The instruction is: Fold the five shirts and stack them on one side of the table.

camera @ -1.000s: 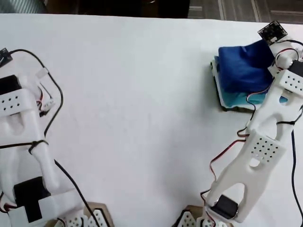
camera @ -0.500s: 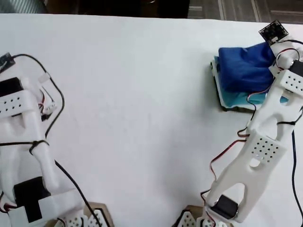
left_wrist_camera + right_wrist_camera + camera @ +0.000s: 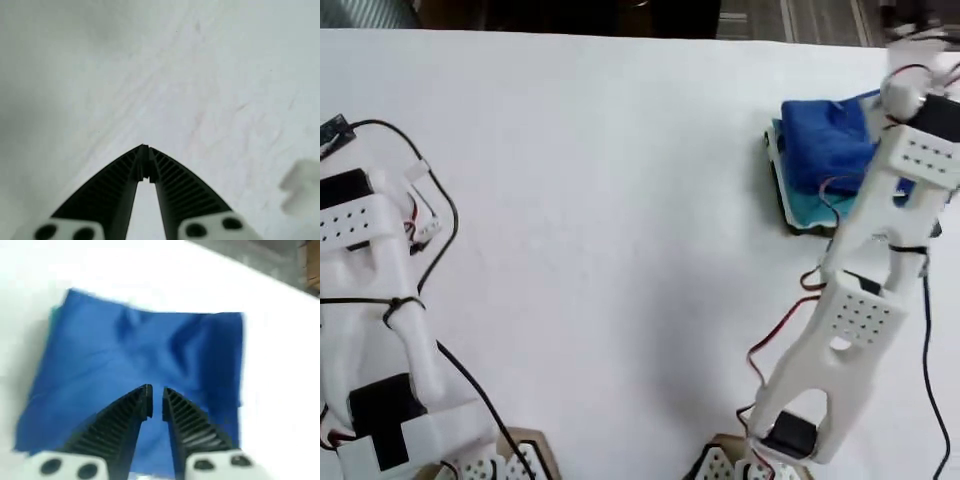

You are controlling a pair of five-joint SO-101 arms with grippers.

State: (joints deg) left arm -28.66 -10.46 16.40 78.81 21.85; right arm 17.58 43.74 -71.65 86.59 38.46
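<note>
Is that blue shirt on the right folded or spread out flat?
Folded: the blue shirt lies as a compact, slightly rumpled rectangle atop a teal shirt whose edge shows beneath.

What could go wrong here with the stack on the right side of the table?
The right end effector hangs just above the blue shirt with a narrow gap between its fingers. It could snag the rumpled fabric and undo the fold. The arm's red wire crosses over the stack and might catch the top layers and pull them askew.
</note>
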